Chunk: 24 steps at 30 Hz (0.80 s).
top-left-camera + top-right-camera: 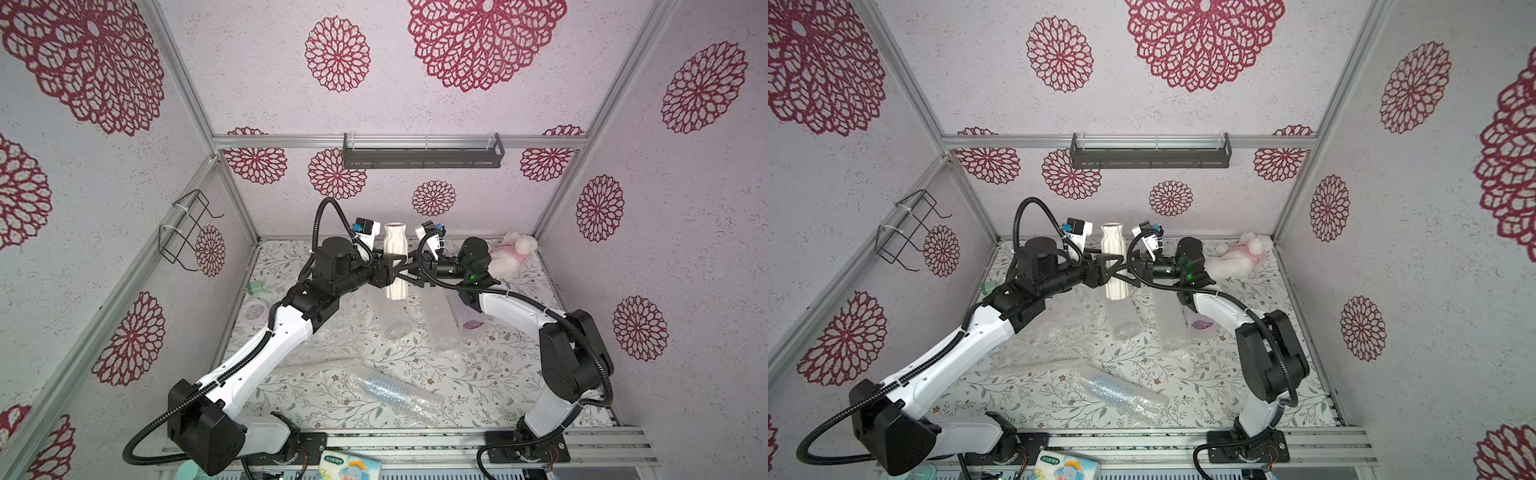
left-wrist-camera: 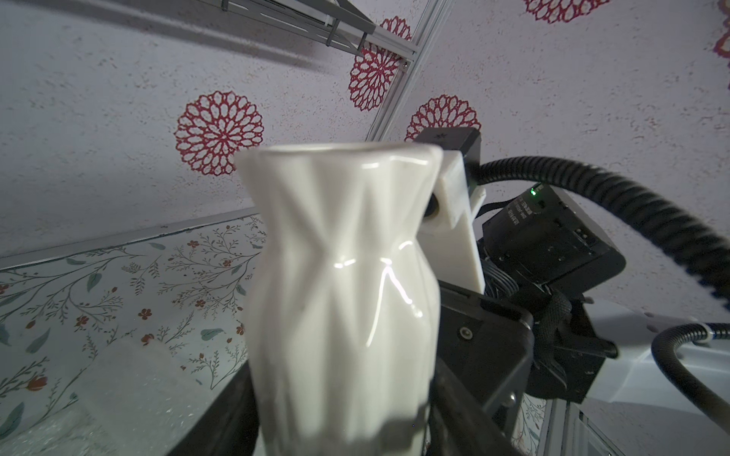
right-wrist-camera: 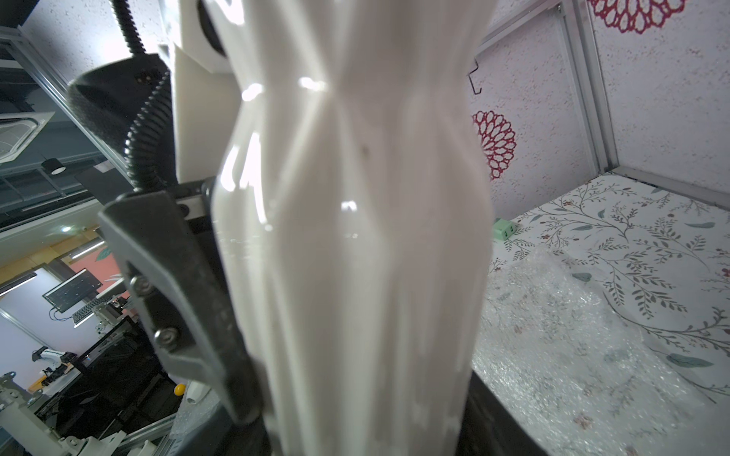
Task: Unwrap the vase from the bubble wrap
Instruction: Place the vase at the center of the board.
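We are holding the white faceted vase [image 1: 395,259] up off the table [image 1: 498,374], near the far wall and midway between the two arms. The left gripper [image 1: 388,269] is coming in from its side and the right gripper [image 1: 409,274] from the opposite side. Both are clamping the vase's lower body, with their jaws pressing its flanks in each wrist view. Neither arm is nearer, since they are meeting at the same band of the vase.

The vase is standing upright with its long axis vertical, crosswise to both grippers' horizontal reach. Its open mouth is pointing up and its base is pointing down at the table. No plastic is showing on its glossy surface, so we are judging the unwrapping itself done.

The bubble wrap [image 1: 345,332] is lying loose and flattened on the table, below the vase and toward the robot's base, apart from it. We are reckoning the next move depends on that drop. The base needs to come straight down onto bare table beside the sheet, not onto its crinkled edge, where the tall vase could tip.
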Each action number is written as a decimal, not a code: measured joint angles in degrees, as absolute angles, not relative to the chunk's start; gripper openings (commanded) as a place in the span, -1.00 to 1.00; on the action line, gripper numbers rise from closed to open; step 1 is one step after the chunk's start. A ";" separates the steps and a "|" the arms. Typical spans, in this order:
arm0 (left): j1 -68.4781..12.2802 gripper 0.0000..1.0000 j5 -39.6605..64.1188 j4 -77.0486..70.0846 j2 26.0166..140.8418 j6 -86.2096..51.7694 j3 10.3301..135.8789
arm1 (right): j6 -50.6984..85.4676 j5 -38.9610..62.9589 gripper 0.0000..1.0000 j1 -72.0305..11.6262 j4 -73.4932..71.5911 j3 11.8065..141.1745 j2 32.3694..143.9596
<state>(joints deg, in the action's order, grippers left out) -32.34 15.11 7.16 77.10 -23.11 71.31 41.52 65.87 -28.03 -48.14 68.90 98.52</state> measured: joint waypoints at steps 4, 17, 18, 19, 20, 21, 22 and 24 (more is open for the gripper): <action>-32.32 0.02 14.87 6.98 77.03 -23.11 71.31 | 40.95 65.80 -0.33 -28.05 -47.24 69.32 98.39; -32.32 -0.15 15.07 5.65 76.71 -22.74 71.31 | 35.44 61.58 -0.30 -28.56 -40.71 68.77 94.96; -32.32 -0.21 15.16 5.50 76.71 -22.74 71.31 | 35.29 61.25 -0.26 -28.62 -40.49 68.75 94.76; -32.29 -0.22 15.31 5.28 76.71 -22.72 71.31 | 35.07 60.93 -0.18 -28.67 -40.34 68.66 94.52; -32.29 -0.22 15.46 5.10 76.71 -22.72 71.31 | 35.00 60.62 -0.09 -28.69 -40.27 68.51 94.30; -32.23 -0.22 15.79 4.95 76.71 -22.70 71.31 | 34.96 60.23 0.00 -28.75 -40.21 68.25 93.97; -32.18 -0.21 16.12 4.84 76.71 -22.70 71.31 | 34.96 59.86 0.08 -28.82 -40.16 67.96 93.62; -32.14 -0.21 16.71 4.58 76.71 -22.70 71.31 | 35.00 59.16 0.21 -28.88 -40.18 67.37 92.97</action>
<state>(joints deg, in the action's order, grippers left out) -32.14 16.71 4.58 76.71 -22.70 71.31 35.00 59.16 -28.88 -40.18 67.37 92.97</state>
